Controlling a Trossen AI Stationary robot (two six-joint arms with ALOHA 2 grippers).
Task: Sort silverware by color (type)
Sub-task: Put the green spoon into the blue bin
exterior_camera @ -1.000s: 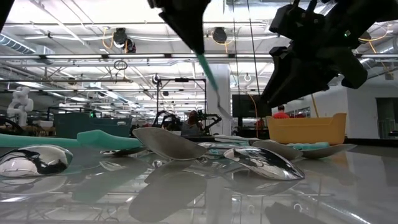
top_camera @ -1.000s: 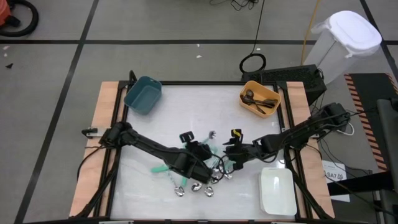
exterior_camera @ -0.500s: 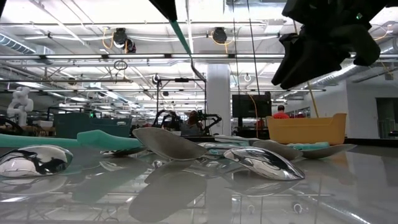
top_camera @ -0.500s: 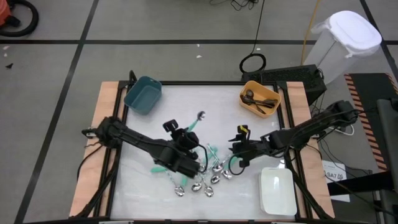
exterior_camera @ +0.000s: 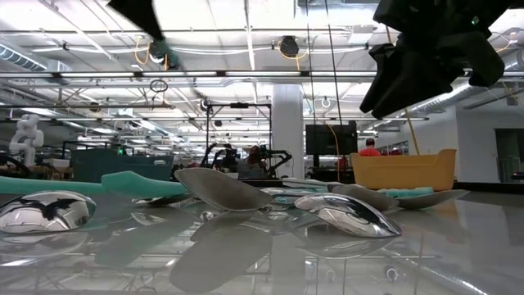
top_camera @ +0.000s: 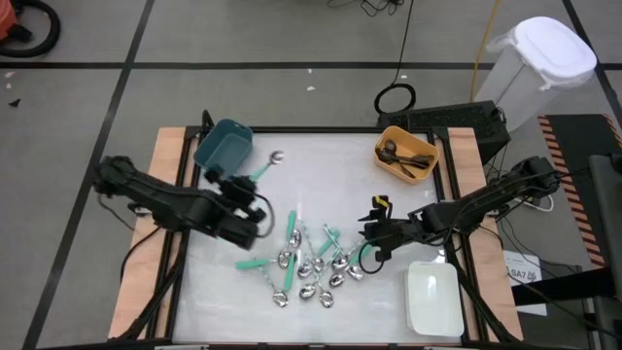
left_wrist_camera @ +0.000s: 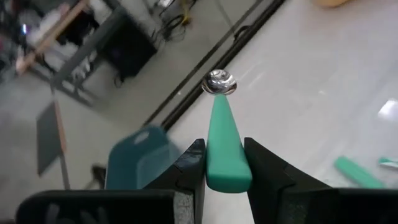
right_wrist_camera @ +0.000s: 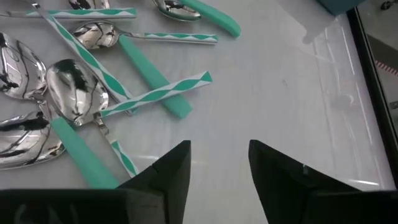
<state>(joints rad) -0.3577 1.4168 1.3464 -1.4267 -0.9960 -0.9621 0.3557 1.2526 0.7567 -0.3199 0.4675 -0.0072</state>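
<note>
Left claw (left_wrist_camera: pixel 225 163) gripping tapered teal-handled spoon (left_wrist_camera: pixel 221 124) — shiny bowl

One green-handled spoon (left_wrist_camera: pixel 221 140) is up in the air, its shiny bowl pointing away. The other spoons (top_camera: pixel 313 264) lie in a messy pile on the surface, some crossing. A few dark ones (top_camera: pixel 400 156) lie apart.

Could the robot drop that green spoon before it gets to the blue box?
It might. The left gripper pinches only the end of the green-handled spoon, so the spoon could tip or slip on the way to the teal bin. Also, the right gripper hangs open right beside the spoon pile and could knock spoons around.
</note>
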